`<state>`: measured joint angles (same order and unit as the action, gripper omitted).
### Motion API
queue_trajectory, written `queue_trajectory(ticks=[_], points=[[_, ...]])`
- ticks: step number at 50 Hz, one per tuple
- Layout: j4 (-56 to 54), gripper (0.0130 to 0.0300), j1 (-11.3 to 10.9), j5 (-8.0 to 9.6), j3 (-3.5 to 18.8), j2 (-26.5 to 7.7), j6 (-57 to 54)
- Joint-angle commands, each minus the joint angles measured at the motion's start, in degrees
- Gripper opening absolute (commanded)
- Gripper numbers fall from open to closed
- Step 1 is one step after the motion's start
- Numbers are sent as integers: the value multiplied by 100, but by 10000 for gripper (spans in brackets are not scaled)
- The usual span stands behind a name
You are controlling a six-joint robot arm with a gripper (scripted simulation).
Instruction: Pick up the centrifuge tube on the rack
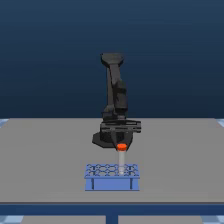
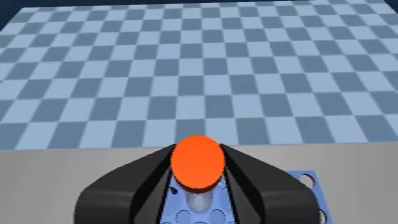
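Observation:
The centrifuge tube [image 1: 121, 156] is a slim pale tube with an orange-red cap [image 1: 121, 146], standing upright above the blue rack [image 1: 111, 183]. Its lower end is level with the rack's holed top. My black gripper [image 1: 121, 141] comes down over it from the arm behind. In the wrist view the orange cap [image 2: 197, 162] sits tight between my two black fingers [image 2: 133, 185], which press on it from both sides; my gripper [image 2: 197, 155] is shut on it. The pale tube body [image 2: 201, 202] and the rack [image 2: 303, 181] show beneath the cap.
The rack stands near the front edge of a grey table [image 1: 45, 160], with the arm's black base [image 1: 107, 137] just behind it. In the wrist view, a blue-and-white checkered floor [image 2: 195, 65] lies beyond the table edge.

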<state>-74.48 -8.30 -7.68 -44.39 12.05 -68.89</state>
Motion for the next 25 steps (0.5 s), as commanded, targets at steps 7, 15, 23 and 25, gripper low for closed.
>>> queue_trajectory(ticks=[7,15,23,25], points=[[-1133,130,0,47,74,75,-1271],[-1816,130,0,48,117,118,-1959],[-2498,130,0,39,162,160,-2647],[-2725,130,0,33,178,175,-2876]])
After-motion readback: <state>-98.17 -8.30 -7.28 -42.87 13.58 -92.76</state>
